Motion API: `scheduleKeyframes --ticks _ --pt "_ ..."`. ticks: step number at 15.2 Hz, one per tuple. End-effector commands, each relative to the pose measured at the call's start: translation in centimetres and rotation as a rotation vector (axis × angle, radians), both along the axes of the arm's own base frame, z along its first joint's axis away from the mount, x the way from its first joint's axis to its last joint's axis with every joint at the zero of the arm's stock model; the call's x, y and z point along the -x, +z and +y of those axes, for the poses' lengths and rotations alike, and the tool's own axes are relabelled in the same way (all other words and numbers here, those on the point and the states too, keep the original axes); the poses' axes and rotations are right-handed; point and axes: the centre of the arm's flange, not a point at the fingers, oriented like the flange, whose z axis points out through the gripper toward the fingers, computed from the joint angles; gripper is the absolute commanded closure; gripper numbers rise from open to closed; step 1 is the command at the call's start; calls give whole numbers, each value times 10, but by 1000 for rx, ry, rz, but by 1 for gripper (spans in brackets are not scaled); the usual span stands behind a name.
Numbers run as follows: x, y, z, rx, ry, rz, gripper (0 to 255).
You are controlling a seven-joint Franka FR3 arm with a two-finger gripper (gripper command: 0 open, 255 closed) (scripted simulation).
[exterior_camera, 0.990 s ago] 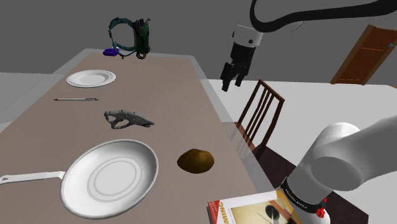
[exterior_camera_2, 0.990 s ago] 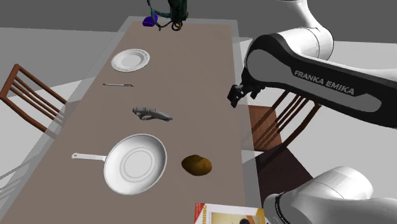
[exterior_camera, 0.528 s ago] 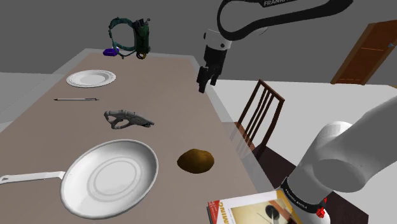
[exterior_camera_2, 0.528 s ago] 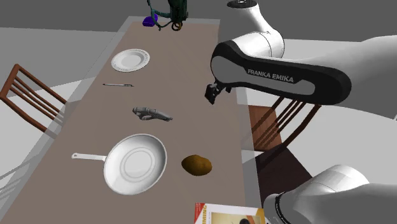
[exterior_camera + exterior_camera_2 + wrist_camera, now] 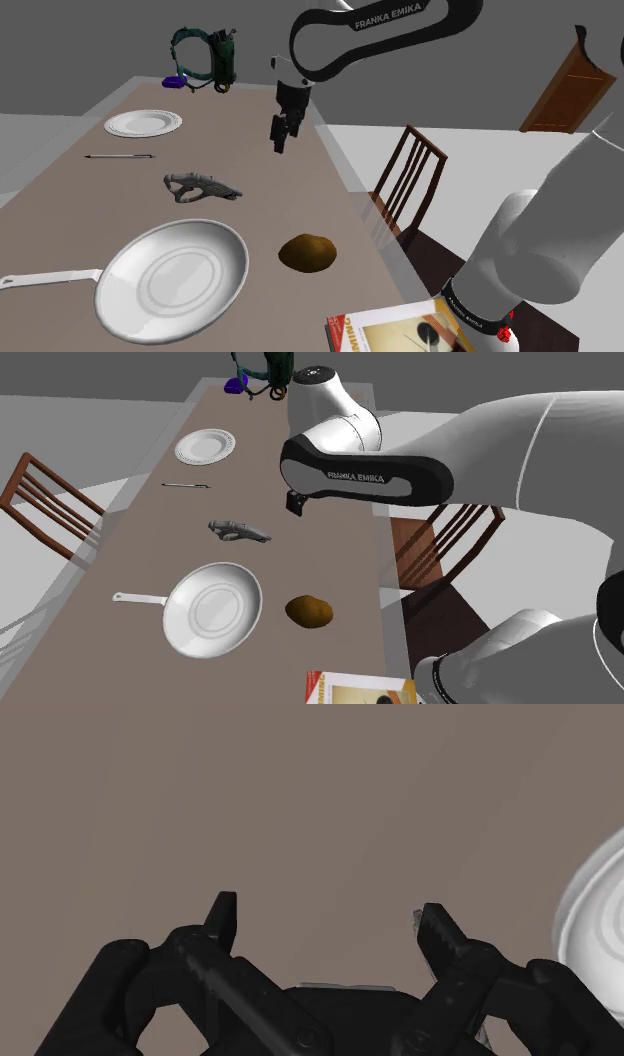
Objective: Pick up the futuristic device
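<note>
The futuristic device (image 5: 201, 186) is a grey pistol-shaped object lying flat in the middle of the brown table (image 5: 270, 205); in the second exterior view the device (image 5: 238, 531) lies just beyond the frying pan. My gripper (image 5: 279, 143) hangs in the air above the table, to the shoulder view's right of the device and farther back. In the second exterior view the gripper (image 5: 295, 505) is right of the device and apart from it. In the wrist view the gripper (image 5: 327, 909) is open over bare tabletop, nothing between its fingers.
A white frying pan (image 5: 170, 277) and a brown lump (image 5: 307, 252) lie near the front. A white plate (image 5: 143, 123), a thin pen (image 5: 120, 156) and a dark green contraption (image 5: 205, 60) sit farther back. A wooden chair (image 5: 408, 185) stands beside the table; a book (image 5: 400, 330) lies by the stand.
The arm has swung from beyond the table's edge near the chair to over the table, carrying the open gripper toward the shoulder view's left. Nothing on the table has moved.
</note>
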Motion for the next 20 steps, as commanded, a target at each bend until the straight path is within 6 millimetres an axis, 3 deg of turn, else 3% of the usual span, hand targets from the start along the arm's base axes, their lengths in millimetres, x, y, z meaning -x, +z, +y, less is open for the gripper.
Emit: scheduleKeyframes --ticks 1,9,16,20 --pt "-10 -8 24 11 60 -12 0" --pt "-46 -37 118 55 292 -61 0" --pt "-60 -64 203 94 495 -103 0" --pt "-60 -80 204 94 496 -104 0"
